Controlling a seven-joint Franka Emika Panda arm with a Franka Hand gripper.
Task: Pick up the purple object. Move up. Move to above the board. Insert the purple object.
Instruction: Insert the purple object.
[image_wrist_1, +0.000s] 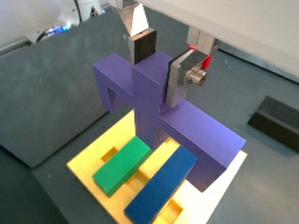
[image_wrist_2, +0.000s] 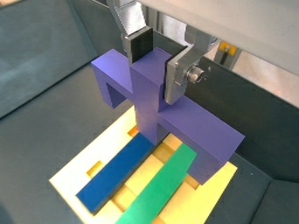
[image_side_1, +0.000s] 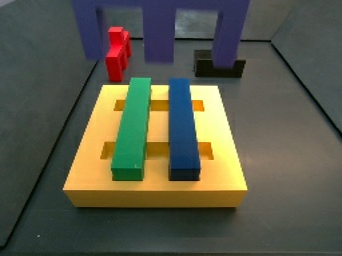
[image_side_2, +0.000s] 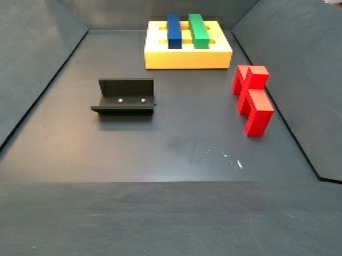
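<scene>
My gripper (image_wrist_1: 162, 66) (image_wrist_2: 158, 61) is shut on the raised central stub of the purple object (image_wrist_1: 152, 96) (image_wrist_2: 146, 92), with one finger on each side of the stub. The piece hangs in the air, legs down, over the board (image_wrist_1: 87, 157) (image_wrist_2: 82, 171). In a side view its legs (image_side_1: 160, 25) hang above the far end of the yellow board (image_side_1: 160, 180); the gripper itself is cut off there. A green bar (image_side_1: 131, 125) and a blue bar (image_side_1: 183, 125) lie along the board. Another side view shows the board (image_side_2: 187, 58) but neither the purple object nor the gripper.
A red blocky piece (image_side_1: 118, 52) (image_side_2: 251, 97) stands on the dark floor beside the board. The fixture (image_side_2: 126, 97) (image_side_1: 218, 68) stands on the floor, away from the board. Low walls ring the floor.
</scene>
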